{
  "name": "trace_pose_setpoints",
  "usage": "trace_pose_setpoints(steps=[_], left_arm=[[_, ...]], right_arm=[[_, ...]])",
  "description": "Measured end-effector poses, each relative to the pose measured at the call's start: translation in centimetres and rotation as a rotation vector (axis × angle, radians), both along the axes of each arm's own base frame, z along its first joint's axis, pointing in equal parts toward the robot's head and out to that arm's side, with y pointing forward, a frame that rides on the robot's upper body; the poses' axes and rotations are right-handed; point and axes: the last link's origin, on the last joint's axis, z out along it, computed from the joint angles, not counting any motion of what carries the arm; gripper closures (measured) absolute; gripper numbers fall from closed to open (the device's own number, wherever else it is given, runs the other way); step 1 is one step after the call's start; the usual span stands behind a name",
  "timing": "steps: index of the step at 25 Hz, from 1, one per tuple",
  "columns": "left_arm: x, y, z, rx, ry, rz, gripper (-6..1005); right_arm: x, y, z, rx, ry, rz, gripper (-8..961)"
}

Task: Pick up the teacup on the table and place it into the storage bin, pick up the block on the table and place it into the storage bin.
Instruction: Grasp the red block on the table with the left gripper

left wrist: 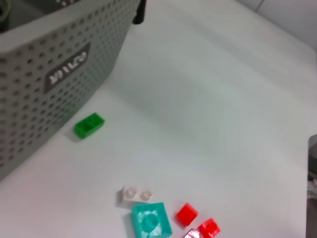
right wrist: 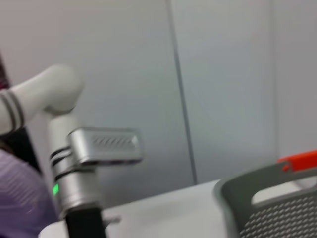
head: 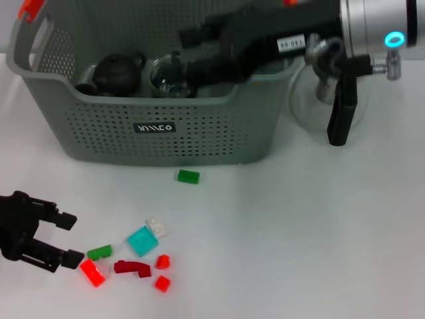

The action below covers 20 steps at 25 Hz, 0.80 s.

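Head view footage is dominated by the right gripper (head: 192, 52), which is reached over the right rim of the storage bin (head: 99, 133); its dark fingers are seen beside a clear glass teacup (head: 165, 78) resting inside the bin, and whether they are parted or pressed together cannot be told, since arm and fingers merge into one dark mass. Just beyond the teacup from that gripper, a black teapot (head: 118, 72) is lodged in the bin. A glass pitcher (head: 319, 100) with a black handle is partly covered by the right arm. The left gripper (head: 70, 238) is held low at the near edge, its two fingers spread apart with nothing between them, and its arm is cut off by the frame. Just beside its fingertips a green block (head: 99, 252) and a bright red block (head: 91, 272) are found; a dark red curved piece (head: 131, 268), two small red blocks (head: 162, 262), a teal block (head: 142, 240) and a white block (head: 157, 227) lie a little farther off, and a second green brick (head: 187, 176) lies apart, close to the bin's front wall. Left wrist footage shows that brick (left wrist: 89, 125) and the bin wall (left wrist: 29, 114) but no fingers, with the lowest blocks cropped. Right wrist footage offers a bin corner (right wrist: 272, 198), a wall and a white robot arm.
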Motion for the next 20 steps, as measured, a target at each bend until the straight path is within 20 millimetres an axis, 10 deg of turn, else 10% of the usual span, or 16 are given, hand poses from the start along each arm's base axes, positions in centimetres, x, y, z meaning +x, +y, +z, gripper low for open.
trace_pose_setpoints(steps=[20], left_arm=[[5.7,-0.2,-2.9,0.024,0.286,0.260,143]], right_arm=[[3.4,0.7,0.7,0.012,0.001,-0.003,171]])
